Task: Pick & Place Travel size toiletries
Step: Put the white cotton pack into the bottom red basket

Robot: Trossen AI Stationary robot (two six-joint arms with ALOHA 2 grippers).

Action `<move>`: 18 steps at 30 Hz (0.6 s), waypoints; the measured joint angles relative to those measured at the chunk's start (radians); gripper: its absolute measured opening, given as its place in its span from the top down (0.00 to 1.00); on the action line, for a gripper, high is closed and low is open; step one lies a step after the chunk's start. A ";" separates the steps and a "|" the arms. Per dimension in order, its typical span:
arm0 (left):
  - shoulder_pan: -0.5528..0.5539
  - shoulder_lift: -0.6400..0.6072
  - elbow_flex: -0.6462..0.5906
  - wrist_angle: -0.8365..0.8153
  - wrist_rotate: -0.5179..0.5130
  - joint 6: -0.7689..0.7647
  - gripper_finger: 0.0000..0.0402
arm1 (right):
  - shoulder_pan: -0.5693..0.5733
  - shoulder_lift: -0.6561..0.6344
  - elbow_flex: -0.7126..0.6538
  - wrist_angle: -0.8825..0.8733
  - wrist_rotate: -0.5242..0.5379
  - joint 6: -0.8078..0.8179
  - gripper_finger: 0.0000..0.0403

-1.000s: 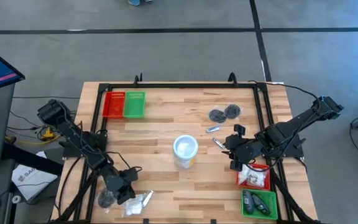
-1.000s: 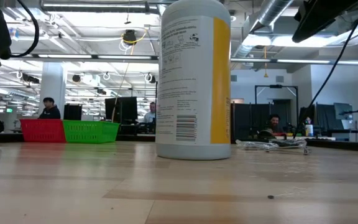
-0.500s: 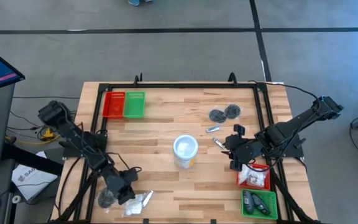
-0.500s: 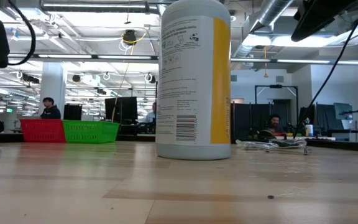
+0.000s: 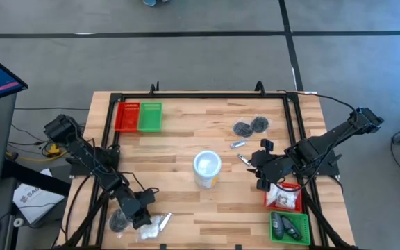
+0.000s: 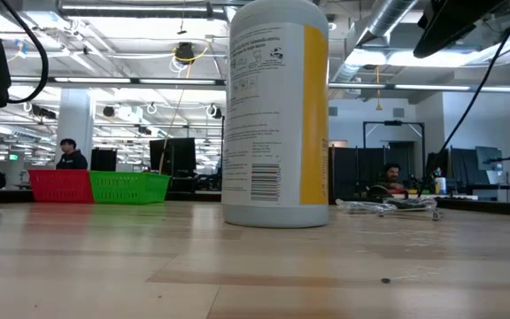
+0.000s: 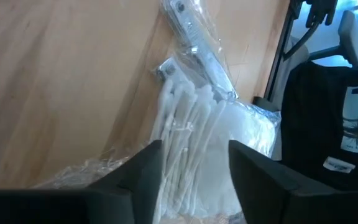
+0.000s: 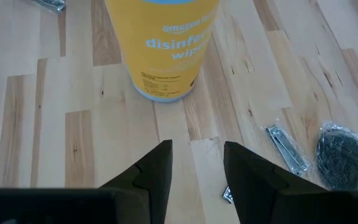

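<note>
The red tray (image 5: 283, 196) held white sachets (image 5: 280, 198); the green tray (image 5: 288, 227) held dark pieces (image 5: 277, 223). The left gripper (image 7: 191, 163) stood open over sachets; the right gripper (image 8: 197, 163) was open, empty.

left arm reaches in from the table's left edge, bent at the elbow, wrist angled down twd the near-left corner. left gripper (image 5: 146, 221) sits low over the tabletop, fingers (image 7: 143, 180) parted w/ a clear gap. right arm comes in from the right edge, forearm stretched twd the middle. right gripper (image 5: 257, 171) hovers above the wood, fingers (image 8: 157, 171) apart, nothing btwn them.
</note>
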 joint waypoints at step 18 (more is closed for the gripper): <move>0.008 -0.019 0.000 -0.035 -0.038 0.080 0.55 | 0.000 0.000 0.000 0.003 0.000 0.000 0.67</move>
